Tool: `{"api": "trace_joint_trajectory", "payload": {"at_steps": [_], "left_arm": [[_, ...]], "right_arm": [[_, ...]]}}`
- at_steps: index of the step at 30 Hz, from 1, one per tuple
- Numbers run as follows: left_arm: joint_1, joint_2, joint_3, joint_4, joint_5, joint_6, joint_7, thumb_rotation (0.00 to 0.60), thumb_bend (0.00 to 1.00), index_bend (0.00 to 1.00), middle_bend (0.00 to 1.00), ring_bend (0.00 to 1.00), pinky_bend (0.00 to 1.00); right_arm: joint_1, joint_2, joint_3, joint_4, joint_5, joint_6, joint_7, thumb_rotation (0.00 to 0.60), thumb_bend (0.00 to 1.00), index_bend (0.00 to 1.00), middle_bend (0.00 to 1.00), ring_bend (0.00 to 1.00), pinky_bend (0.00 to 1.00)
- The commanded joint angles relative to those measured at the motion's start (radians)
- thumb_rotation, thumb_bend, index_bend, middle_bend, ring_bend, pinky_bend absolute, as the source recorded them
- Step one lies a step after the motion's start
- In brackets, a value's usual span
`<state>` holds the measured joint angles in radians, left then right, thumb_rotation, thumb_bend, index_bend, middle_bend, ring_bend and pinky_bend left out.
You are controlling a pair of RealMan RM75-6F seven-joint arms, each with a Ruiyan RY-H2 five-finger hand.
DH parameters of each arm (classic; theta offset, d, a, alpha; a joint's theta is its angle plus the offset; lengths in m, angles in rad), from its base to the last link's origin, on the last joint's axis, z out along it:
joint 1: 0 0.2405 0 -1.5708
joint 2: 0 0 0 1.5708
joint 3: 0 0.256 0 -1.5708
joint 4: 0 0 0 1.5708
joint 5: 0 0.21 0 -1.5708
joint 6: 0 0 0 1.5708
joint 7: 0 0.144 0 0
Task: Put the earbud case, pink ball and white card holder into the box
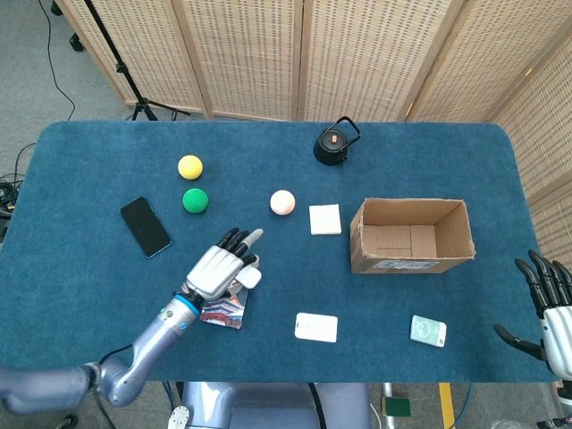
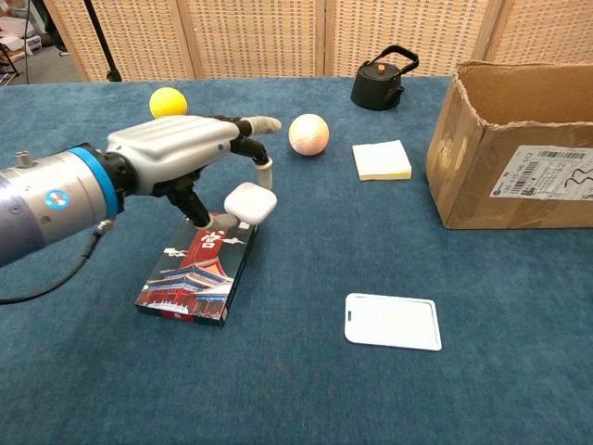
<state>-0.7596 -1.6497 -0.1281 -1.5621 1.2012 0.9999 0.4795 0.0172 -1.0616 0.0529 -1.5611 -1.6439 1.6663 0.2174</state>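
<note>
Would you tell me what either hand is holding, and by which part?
The left hand pinches the earbud case by its sides; the right hand holds nothing.

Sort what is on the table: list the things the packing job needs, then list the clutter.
Job things: earbud case, held in the left hand; pink ball; white card holder; box.

Clutter: yellow ball; green ball; phone; kettle; notepad; red book; green card.
</note>
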Motion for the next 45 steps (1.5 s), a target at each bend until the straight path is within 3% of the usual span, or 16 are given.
{"api": "trace_joint_trajectory", "payload": {"at_steps": [1, 8, 13, 18, 22, 25, 30, 38, 45], "left_arm": [[-0.042, -0.074, -0.040, 0.052, -0.079, -0.024, 0.072, 0.600, 0.36, 0.51, 0.00, 0.00, 0.00], [-0.100, -0.171, -0.104, 0.152, -0.190, -0.052, 0.119, 0.600, 0.34, 0.50, 0.00, 0.00, 0.00], [-0.144, -0.232, -0.135, 0.226, -0.258, -0.090, 0.133, 0.600, 0.25, 0.33, 0.00, 0.00, 0.00], [-0.168, -0.264, -0.153, 0.265, -0.284, -0.114, 0.110, 0.600, 0.03, 0.02, 0.00, 0.00, 0.00], [-0.163, -0.244, -0.161, 0.239, -0.259, -0.112, 0.055, 0.600, 0.00, 0.00, 0.00, 0.00, 0.00], [-0.139, -0.188, -0.153, 0.177, -0.200, -0.084, 0.007, 0.600, 0.00, 0.00, 0.00, 0.00, 0.00], [-0.009, 0.072, -0.101, -0.004, -0.016, 0.063, -0.101, 0.600, 0.00, 0.00, 0.00, 0.00, 0.00], [0.154, 0.308, -0.046, -0.046, 0.115, 0.224, -0.309, 0.600, 0.00, 0.00, 0.00, 0.00, 0.00], [0.311, 0.458, -0.011, -0.040, 0.137, 0.375, -0.443, 0.600, 0.00, 0.00, 0.00, 0.00, 0.00]], "right_arm": [[0.001, 0.001, 0.001, 0.001, 0.004, -0.003, 0.004, 0.600, 0.00, 0.00, 0.00, 0.00, 0.00], [0.006, 0.002, 0.004, 0.002, 0.017, -0.018, 0.011, 0.600, 0.00, 0.00, 0.00, 0.00, 0.00], [0.010, 0.003, 0.009, 0.006, 0.030, -0.028, 0.019, 0.600, 0.00, 0.00, 0.00, 0.00, 0.00], [0.015, 0.003, 0.011, 0.009, 0.039, -0.042, 0.023, 0.600, 0.00, 0.00, 0.00, 0.00, 0.00], [0.015, 0.005, 0.011, 0.009, 0.038, -0.043, 0.026, 0.600, 0.00, 0.00, 0.00, 0.00, 0.00], [0.014, 0.006, 0.010, 0.010, 0.036, -0.040, 0.029, 0.600, 0.00, 0.00, 0.00, 0.00, 0.00], [0.013, 0.002, 0.007, 0.009, 0.025, -0.034, 0.011, 0.600, 0.00, 0.00, 0.00, 0.00, 0.00], [0.025, -0.006, 0.006, 0.019, -0.001, -0.034, -0.023, 0.600, 0.00, 0.00, 0.00, 0.00, 0.00], [0.066, 0.005, 0.016, 0.016, -0.044, -0.055, -0.075, 0.600, 0.00, 0.00, 0.00, 0.00, 0.00]]}}
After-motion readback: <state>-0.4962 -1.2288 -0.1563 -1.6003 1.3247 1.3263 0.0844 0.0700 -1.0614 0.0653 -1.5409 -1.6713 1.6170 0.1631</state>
